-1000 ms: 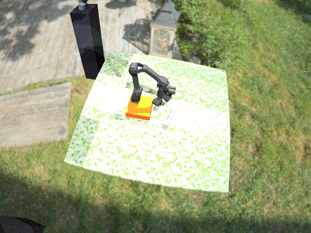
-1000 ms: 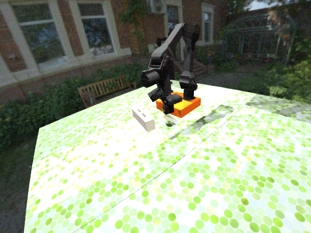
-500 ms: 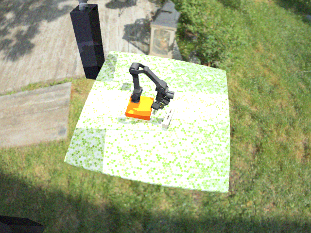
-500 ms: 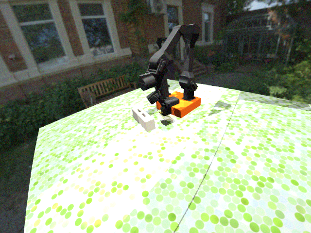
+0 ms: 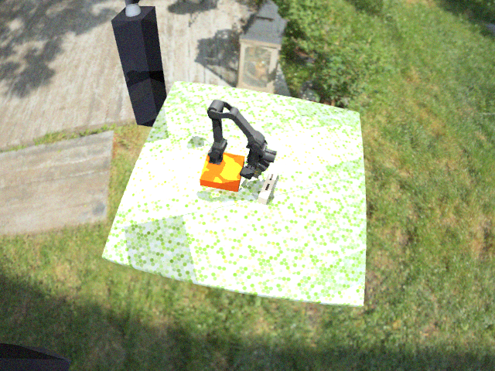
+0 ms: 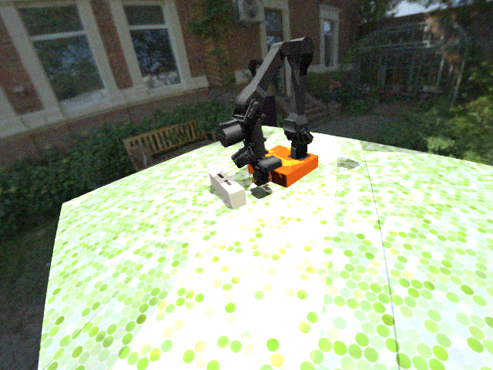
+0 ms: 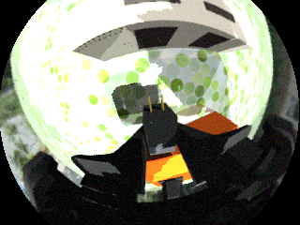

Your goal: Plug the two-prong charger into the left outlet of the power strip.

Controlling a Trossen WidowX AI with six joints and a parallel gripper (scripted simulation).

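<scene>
- Grasping the charger (image 7: pixel 159 127) in my claw (image 7: pixel 157 150), I point its two prongs toward the table.
- Power strip (image 7: pixel 164 22) lies just ahead, apart from the prongs.

Matte dark grey arm (image 6: pixel 278 75) of blocky links, on orange-yellow base (image 5: pixel 222 171)

top high overhead, exterior low, wrist close

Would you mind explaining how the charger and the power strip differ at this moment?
The charger is dark and small; the power strip is pale, longer and blocky. The charger sits clamped in the end effector above the table, while the power strip rests on the dotted table. The charger shows two prongs; the strip shows slots.
</scene>
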